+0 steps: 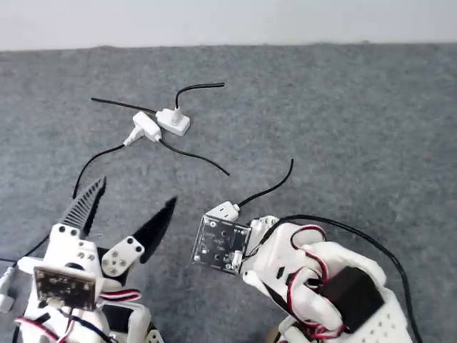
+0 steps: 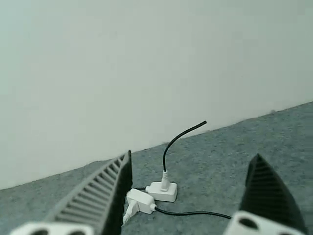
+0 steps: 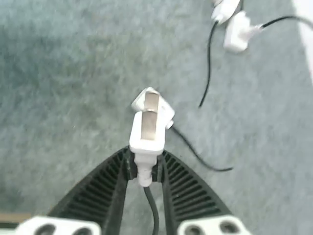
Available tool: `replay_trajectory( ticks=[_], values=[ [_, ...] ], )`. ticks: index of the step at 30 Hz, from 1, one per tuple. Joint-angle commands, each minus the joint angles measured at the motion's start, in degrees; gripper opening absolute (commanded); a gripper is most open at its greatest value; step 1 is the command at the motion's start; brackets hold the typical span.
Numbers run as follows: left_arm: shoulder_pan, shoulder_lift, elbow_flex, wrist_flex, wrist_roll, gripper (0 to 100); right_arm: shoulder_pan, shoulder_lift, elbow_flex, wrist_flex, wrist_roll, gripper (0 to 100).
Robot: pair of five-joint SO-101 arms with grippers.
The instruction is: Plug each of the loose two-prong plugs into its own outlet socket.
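My right gripper [image 3: 145, 169] is shut on a white two-prong plug [image 3: 146, 131] whose black cord runs back between the fingers. Its front end is held well above a second white piece [image 3: 155, 102] lying on the grey carpet, which has its own black cord. In the high view this pair [image 1: 223, 211] sits just beyond the right wrist. Farther off lie two white socket blocks with plugs in them, side by side, each with a black cord. My left gripper [image 1: 136, 193] hovers open, short of them, and frames them [image 2: 161, 191] between its fingers.
Grey carpet [image 1: 343, 121] covers the table up to a pale wall [image 1: 228, 21] at the back. Loose black cords [image 1: 193, 156] trail from the far pair. Open carpet lies to the right and between the two pairs.
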Motion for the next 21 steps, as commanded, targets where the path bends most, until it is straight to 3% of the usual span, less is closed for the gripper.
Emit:
replay_trajectory(
  ticks=[1, 7, 17, 21],
  values=[
    [6.1, -0.6, 1.8, 0.1, -1.1, 36, 0.7, 7.2, -6.7, -2.5, 0.4, 1.0],
    [12.9, -0.7, 5.0, -0.1, -3.6, 36, 0.6, 17.9, -15.9, -3.7, -1.1, 0.9],
    [12.8, -0.7, 5.4, 0.1, -3.8, 36, 0.0, 21.3, -18.5, -2.3, -1.1, 0.9],
    [12.7, -0.7, 6.6, -0.7, -4.0, 36, -4.4, 21.3, -18.6, 0.1, -1.2, 0.9]
  ],
)
